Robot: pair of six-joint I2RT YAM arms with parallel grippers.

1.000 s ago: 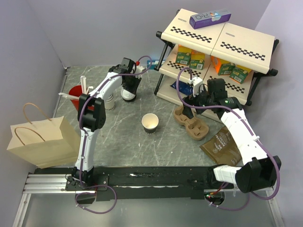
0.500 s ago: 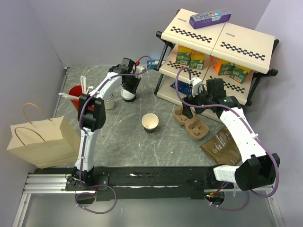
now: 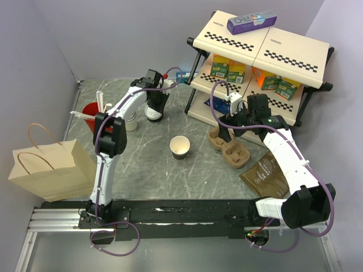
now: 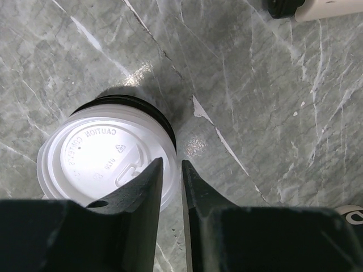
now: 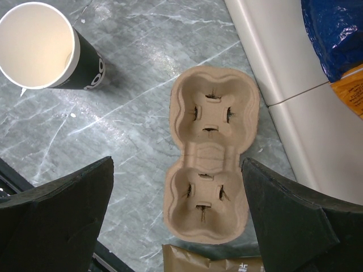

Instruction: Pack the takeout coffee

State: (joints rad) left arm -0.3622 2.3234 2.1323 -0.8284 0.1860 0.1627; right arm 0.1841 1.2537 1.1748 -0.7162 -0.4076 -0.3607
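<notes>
left end effector (image 4: 171, 164) hovers over stack of cup lids.

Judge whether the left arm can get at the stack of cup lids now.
Probably yes: the left gripper hangs above the stack of lids at its edge, nothing between, but its jaws stand nearly shut.

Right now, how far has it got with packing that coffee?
Done: nothing yet, the takeout coffee is still unlidded. In hand: the left pincer hangs over the stack of lids, nearly shut, gripping nothing; the right pincer is open above the empty cardboard carrier. Left: the cup stands on the table, not yet lifted into the carrier or the paper bag.
</notes>
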